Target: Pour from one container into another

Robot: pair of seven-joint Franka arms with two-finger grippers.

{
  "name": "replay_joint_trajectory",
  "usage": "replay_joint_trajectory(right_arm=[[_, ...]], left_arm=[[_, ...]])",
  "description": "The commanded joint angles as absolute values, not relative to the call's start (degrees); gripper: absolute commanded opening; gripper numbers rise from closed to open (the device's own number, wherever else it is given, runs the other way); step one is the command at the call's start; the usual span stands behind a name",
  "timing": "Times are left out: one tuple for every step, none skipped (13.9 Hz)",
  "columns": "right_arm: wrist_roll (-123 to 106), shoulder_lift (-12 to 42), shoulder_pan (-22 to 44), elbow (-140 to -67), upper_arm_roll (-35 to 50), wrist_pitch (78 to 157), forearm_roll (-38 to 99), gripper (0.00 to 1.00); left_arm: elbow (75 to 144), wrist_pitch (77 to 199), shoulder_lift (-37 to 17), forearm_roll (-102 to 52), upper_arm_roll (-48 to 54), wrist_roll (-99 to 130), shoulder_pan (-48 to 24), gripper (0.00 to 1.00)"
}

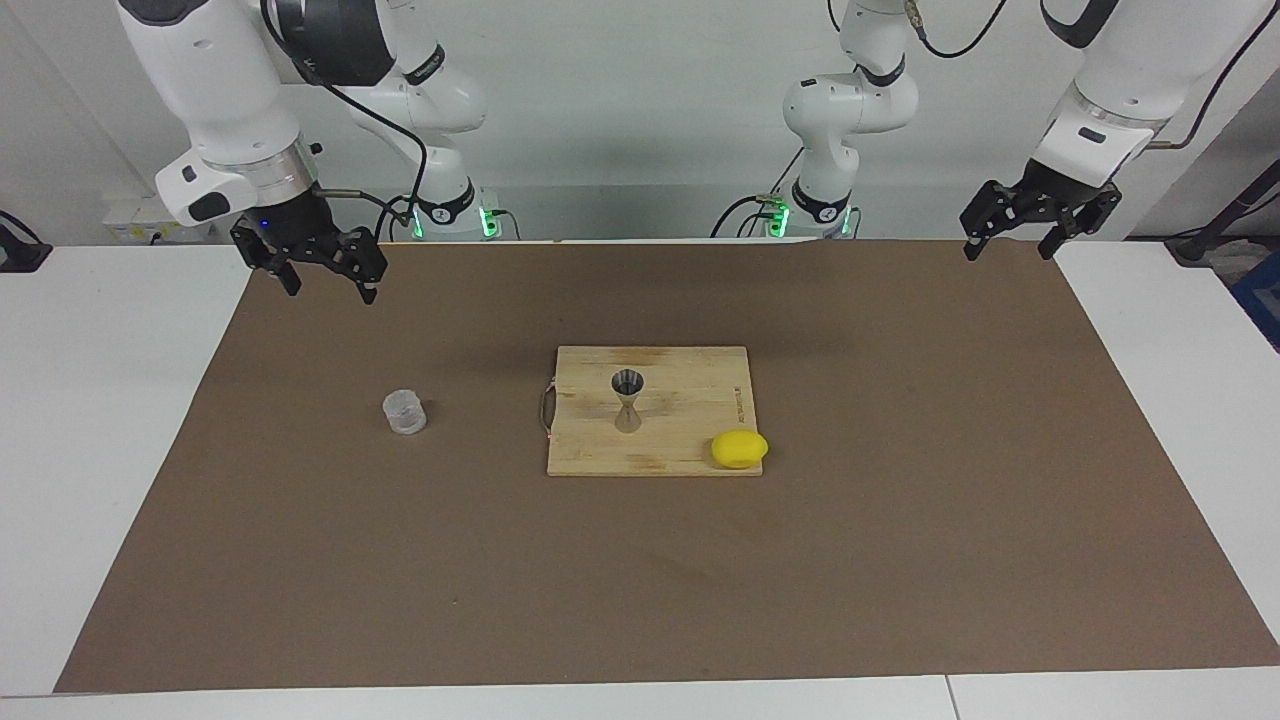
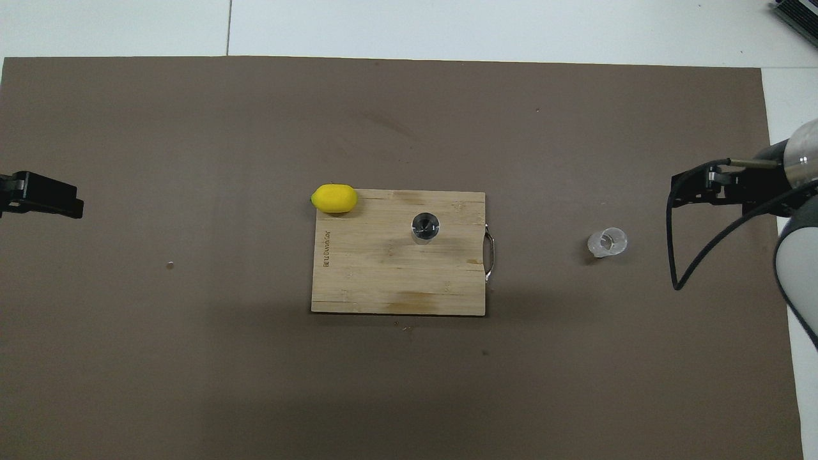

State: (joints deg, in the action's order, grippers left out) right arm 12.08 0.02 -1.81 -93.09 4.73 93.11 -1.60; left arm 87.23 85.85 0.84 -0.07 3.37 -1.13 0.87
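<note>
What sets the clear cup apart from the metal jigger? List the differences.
The clear cup is see-through and squat; the metal jigger is silver, taller and pinched at a narrow waist.
The clear cup stands on the brown mat toward the right arm's end of the table; the metal jigger stands on the wooden cutting board at mid-table.
Both stand upright, and no gripper touches either one.

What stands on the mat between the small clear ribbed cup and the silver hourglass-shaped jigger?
Nothing visible: only bare brown mat lies between the clear ribbed cup and the wooden cutting board bearing the silver hourglass jigger.
</note>
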Motion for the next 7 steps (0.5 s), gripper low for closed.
replay_joint_trajectory(right_arm=[[10.72, -0.70, -2.11, -94.13, 5.01, 92.02, -1.67, 0.99], [10.98, -0.88, -2.02, -94.30, 5.01, 91.24, -1.50, 0.99], [10.99, -0.97, -2.02, -94.31, 5.01, 90.80, -1.41, 0.99], [11.07, -1.23, -2.02, -94.74, 5.01, 90.88, -1.32, 0.99], [11.07, -1.23, -1.93, -94.92, 5.10, 90.88, -1.32, 0.99], [11.16, -1.23, -1.93, -94.83, 5.10, 90.88, -1.32, 0.99], [11.34, -1.23, -1.93, -94.83, 5.10, 90.97, -1.32, 0.99]], left_arm=[[88.59, 86.66, 2.20, 0.44, 2.90, -1.14, 0.18, 1.00], [88.68, 86.66, 2.11, 0.44, 2.90, -1.14, 0.18, 1.00], [88.68, 86.66, 2.20, 0.44, 2.90, -1.14, 0.18, 1.00], [88.59, 86.66, 2.11, 0.44, 2.90, -1.06, 0.18, 1.00], [88.59, 86.75, 2.20, 0.44, 2.90, -1.05, 0.18, 1.00], [88.59, 86.75, 2.20, 0.53, 2.90, -1.05, 0.18, 1.00], [88.59, 86.75, 2.20, 0.44, 2.90, -1.05, 0.18, 1.00]])
